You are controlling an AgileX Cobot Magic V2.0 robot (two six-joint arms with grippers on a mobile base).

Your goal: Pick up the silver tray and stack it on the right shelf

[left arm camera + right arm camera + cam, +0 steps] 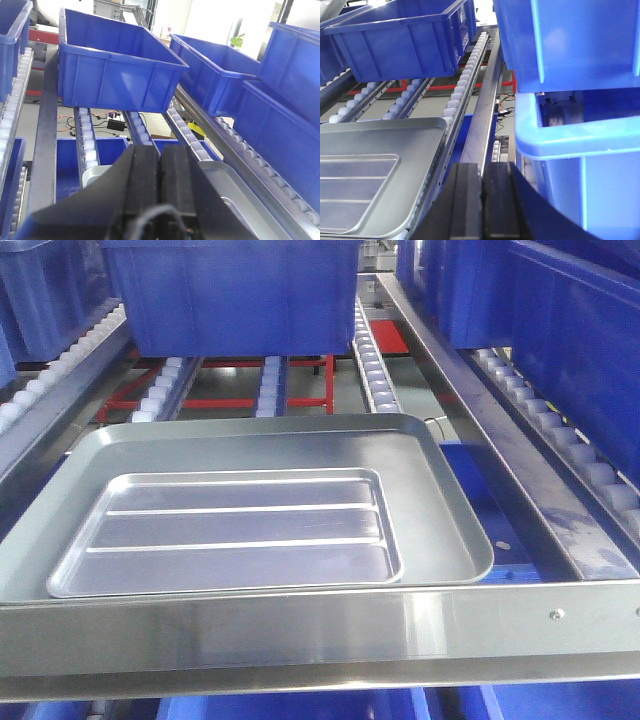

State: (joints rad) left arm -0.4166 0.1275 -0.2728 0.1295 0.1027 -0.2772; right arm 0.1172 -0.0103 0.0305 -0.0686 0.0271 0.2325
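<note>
- Nearest, in the right wrist view: right gripper [481,200] with its black fingers pressed together, nothing between them, sitting low over the steel rail beside the rollers.
- Likewise in the left wrist view: left gripper [160,192] pressed together and empty — tips aimed up the rack toward the blue bin [117,67].
- Just beyond the broad front lip of the right shelf [300,635]: the silver tray [235,532], ridged floor up, lying flat, that floor sunken between its smooth sides.
- Long axis of the ridged tray running left to right, parallel to the lip; two ridges along that same line.
- From the right gripper: ridged floor [352,185] ahead and well to the left, across the same tray's smooth side [410,150].
- From the left gripper: much of the tray visible behind the fingers, on both sides of them.
- Judgement — neither arm on the tray yet; left arm probably nearer, given the tray's leftward seat, with the near long rim as the likely pinch point.
- Farther back: white rollers [375,370] sloping up to the blue bin [230,295], more bins on the right [570,45].
</note>
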